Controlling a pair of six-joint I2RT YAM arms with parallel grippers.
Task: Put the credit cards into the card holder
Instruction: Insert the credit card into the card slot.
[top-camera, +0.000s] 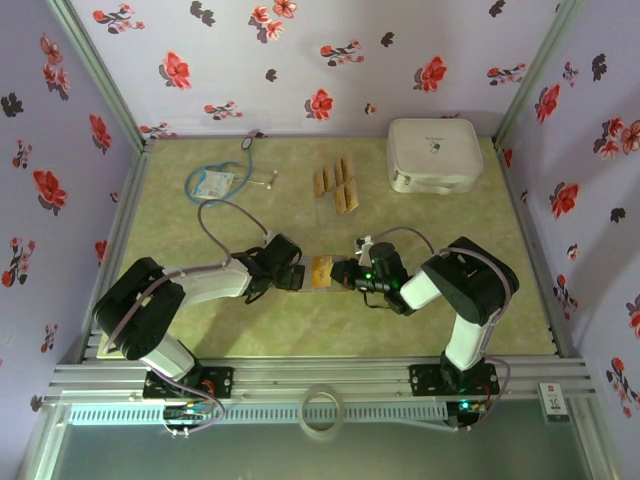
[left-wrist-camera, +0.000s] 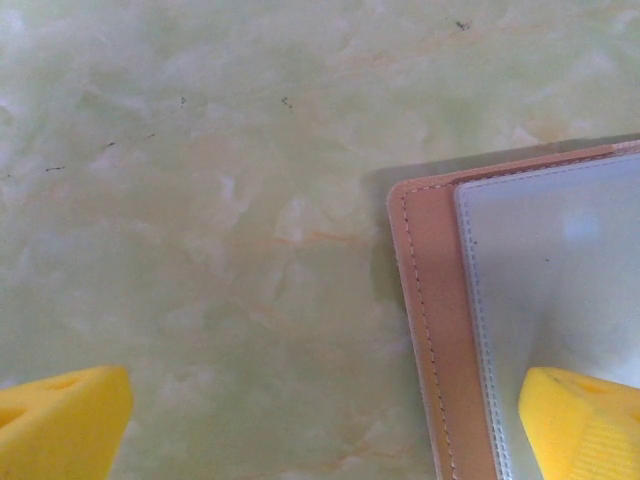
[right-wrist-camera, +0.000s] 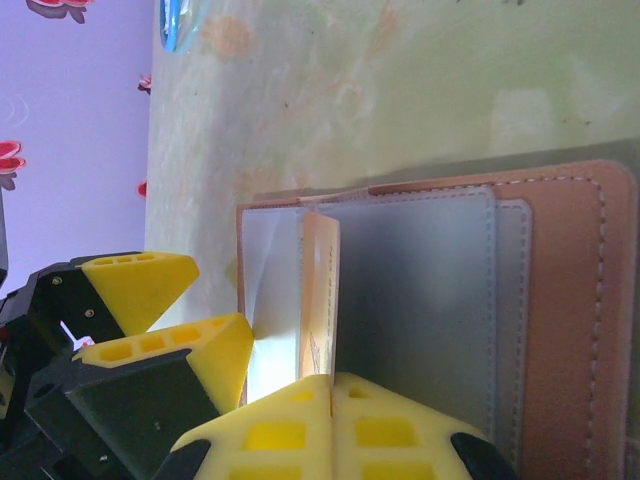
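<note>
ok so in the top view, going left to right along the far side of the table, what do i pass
stethoscope → credit cards → white case

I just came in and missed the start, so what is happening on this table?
The right end effector is shut on one credit card, held on edge over the open card holder. The left end effector is open, one finger over the holder's edge. Other credit cards lie farther back.
</note>
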